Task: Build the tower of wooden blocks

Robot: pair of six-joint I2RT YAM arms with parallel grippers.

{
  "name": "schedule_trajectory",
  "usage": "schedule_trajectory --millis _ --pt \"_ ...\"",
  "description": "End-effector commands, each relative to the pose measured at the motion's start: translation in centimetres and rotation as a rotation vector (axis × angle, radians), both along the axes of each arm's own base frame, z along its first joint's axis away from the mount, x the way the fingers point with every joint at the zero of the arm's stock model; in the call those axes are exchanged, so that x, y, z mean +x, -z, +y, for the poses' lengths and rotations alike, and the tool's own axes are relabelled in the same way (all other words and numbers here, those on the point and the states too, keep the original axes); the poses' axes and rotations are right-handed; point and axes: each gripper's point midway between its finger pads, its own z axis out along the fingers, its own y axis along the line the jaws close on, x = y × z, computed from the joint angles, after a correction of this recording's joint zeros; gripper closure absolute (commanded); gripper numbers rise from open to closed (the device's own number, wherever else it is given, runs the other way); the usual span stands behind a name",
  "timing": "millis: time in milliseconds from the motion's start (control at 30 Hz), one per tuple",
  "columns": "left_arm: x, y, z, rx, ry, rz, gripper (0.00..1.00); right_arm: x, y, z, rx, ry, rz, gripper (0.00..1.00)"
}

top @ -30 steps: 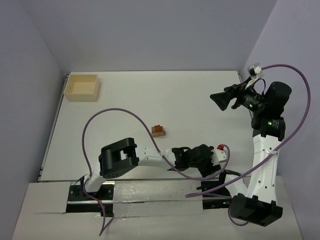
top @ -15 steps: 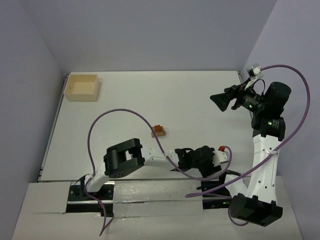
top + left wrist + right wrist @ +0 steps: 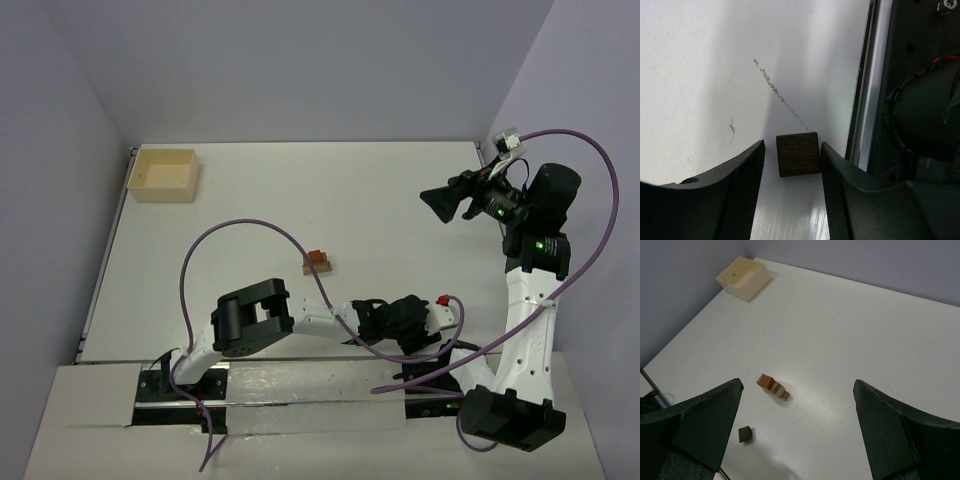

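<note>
The tower (image 3: 318, 262) is a small stack, a tan base with a reddish-brown piece on it. It stands on the table (image 3: 400, 190), apart from the left pincer (image 3: 792, 145), farther out and off to the left in the top view. It has no dark piece on top, so the step in hand looks to be picking up the cap.

That cap, the dark brown block (image 3: 798, 154), lies flat between the left pincer's jaws. The jaws are spread around it and not yet pinching. One finger (image 3: 840, 200) sits right beside the block's edge. The other finger (image 3: 740, 195) shows a sliver of bare table between itself and the block. The block is slightly turned against the fingers, not quite square to them.

To do this well, the pincer should centre itself so both fingers meet the block together. If the near finger lands first, it may push the block sideways or twist it. A small turn of the wrist would set the faces parallel. The squeeze should be gentle, low on the sides, then a straight lift.

The metal rail (image 3: 867, 100) runs just beside that same finger, so there is little room to shift that way.

The right pincer (image 3: 445, 200) hangs high with jaws wide apart, holding nothing, well away from the tower. A pale box (image 3: 164, 174) sits at the far left corner, far from both pincers.
</note>
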Motion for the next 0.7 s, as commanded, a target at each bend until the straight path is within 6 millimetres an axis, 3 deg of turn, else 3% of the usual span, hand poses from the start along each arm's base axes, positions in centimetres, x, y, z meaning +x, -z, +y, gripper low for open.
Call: schedule_trajectory --millis 0,67,167,233,300,400,500,667 --pt "0.3 0.3 0.1 0.012 -0.023 -0.02 0.52 0.2 -1.2 -0.3 -0.021 0.006 -0.038 0.0" --pt "0.6 0.1 0.9 0.021 -0.021 -0.027 0.57 0.2 -1.1 -0.3 -0.021 0.006 -0.037 0.0" --pt "1.7 -0.8 3.1 0.024 0.012 -0.028 0.79 0.2 -1.2 -0.3 -0.019 0.004 -0.035 0.0" --pt "2.6 -0.4 5.3 0.049 0.037 -0.031 0.91 0.4 -1.2 -0.4 -0.036 0.0 -0.046 0.0" --pt "4.1 -3.0 6.6 0.015 0.028 -0.045 0.98 0.4 -1.2 -0.4 -0.044 0.0 -0.051 0.0" --pt "6.8 -5.1 9.4 0.013 0.015 -0.031 1.0 0.5 -1.0 -0.5 -0.049 0.002 -0.048 0.0" --pt "8.3 -7.4 12.7 -0.003 0.009 -0.022 1.0 0.7 -0.7 -0.6 -0.053 0.002 -0.044 0.0" --pt "7.9 -10.8 15.9 -0.005 0.049 -0.01 1.0 1.1 -0.7 -0.5 -0.033 -0.01 -0.037 0.0"
